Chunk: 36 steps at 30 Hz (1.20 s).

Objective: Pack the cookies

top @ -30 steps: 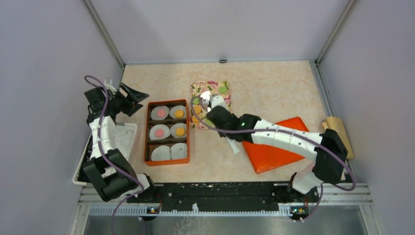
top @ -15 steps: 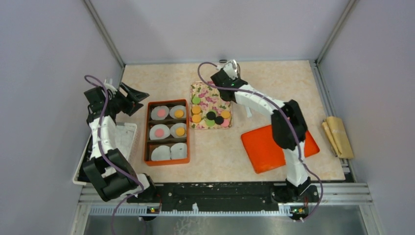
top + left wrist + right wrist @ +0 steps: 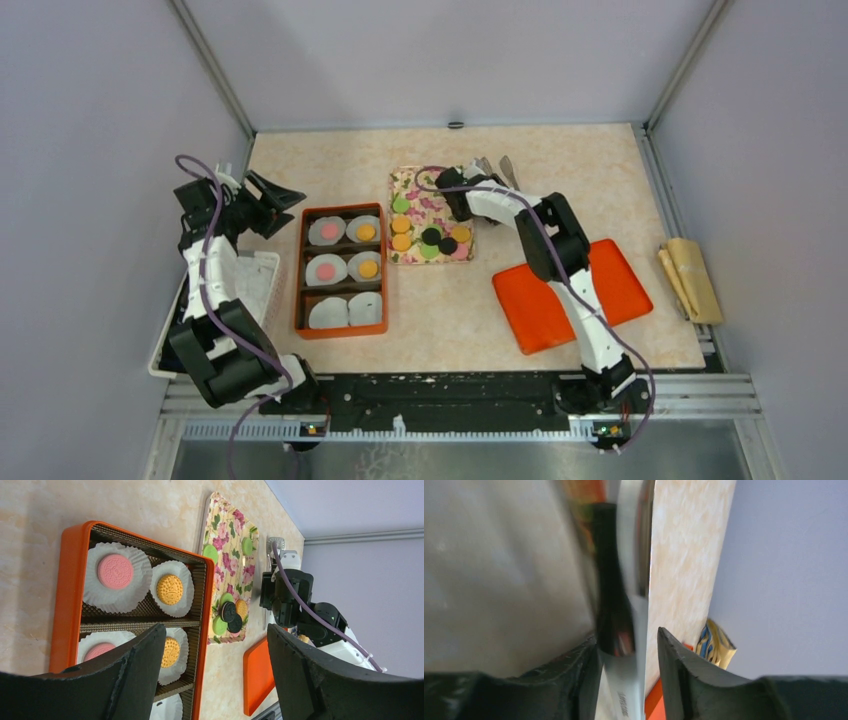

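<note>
**Cookies split between box and tray; right grip unconfirmed**

We find the cookies point(image 3: 430, 236) lying flat, face up; being round, they show no long axis. Four sit in paper liners point(image 3: 341, 270) in the orange box point(image 3: 300, 270), whose length runs near to far. The others lie on the floral tray point(image 3: 422, 212) beside it. The left gripper point(image 3: 216, 630), fingers spread and empty, faces the box. The right arm folds sharply, with the right gripper point(image 3: 627, 634) at the tray's far right corner. A metal tool point(image 3: 624, 690) stands between its fingers; whether it is clamped we cannot tell.

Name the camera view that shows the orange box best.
Top external: the whole orange box, all three rows in sight. Left wrist is closer, but the left tool hides its near end. Right wrist shows none.
</note>
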Available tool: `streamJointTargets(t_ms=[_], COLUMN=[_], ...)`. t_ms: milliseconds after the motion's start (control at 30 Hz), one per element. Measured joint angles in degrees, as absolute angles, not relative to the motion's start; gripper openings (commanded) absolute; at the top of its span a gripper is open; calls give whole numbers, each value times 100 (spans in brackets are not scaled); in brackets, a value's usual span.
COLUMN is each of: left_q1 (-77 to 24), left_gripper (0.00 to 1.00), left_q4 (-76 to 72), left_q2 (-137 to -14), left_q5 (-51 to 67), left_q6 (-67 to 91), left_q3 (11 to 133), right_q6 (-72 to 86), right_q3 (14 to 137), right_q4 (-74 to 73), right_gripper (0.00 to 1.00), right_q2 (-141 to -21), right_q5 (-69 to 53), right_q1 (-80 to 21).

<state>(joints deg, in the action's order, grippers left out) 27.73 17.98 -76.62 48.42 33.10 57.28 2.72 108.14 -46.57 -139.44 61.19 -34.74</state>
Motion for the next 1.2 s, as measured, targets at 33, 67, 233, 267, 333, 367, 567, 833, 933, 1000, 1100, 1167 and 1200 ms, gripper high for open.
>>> streamJointTargets(t_ms=[33,67,233,267,333,367,567,833,933,1000,1100,1167,1200], left_q1=[2773,2773,2773,2773,2770,2773,2773,2770,2770,2770,2770,2766,2766], left_gripper=[80,80,80,80,80,80,80,80,80,80,80,80,80], left_q4=[1798,1798,1793,1793,1796,1796,1798,1800,1798,1800,1800,1800,1800], left_q2=[-7666,-7666,-7666,-7666,-7666,-7666,-7666,-7666,-7666,-7666,-7666,-7666,-7666], left_q5=[4845,4845,4849,4849,4858,4860,4866,4888,4917,4930,4952,4965,4967], left_q6=[3310,3308,3308,3308,3308,3306,3306,3304,3304,3304,3304,3304,3304], left_q3=[5721,5721,5721,5721,5721,5721,5721,5721,5721,5721,5721,5721,5721], right_q6=[231,185,152,152,165,169,316,513,554,565,582,607,615], right_q3=[10709,10554,9861,9804,9701,9636,9150,8914,8910,8879,8792,8687,8624], right_q4=[-4591,-4550,-4263,-4237,-4117,-4069,-3830,-3555,-3518,-3531,-3483,-3461,-3461], right_gripper=[54,58,64,64,65,66,68,72,72,72,73,73,73], right_q2=[-13880,-13762,-12960,-12849,-12663,-12582,-11959,-11297,-11295,-11301,-11303,-11303,-11303], right_q5=[6053,6001,5124,4941,4611,4456,3395,2349,2034,1863,1616,1472,1389], right_q1=[-3474,-3474,-3474,-3474,-3474,-3474,-3435,-2759,-2429,-2244,-2102,-2097,-2099])
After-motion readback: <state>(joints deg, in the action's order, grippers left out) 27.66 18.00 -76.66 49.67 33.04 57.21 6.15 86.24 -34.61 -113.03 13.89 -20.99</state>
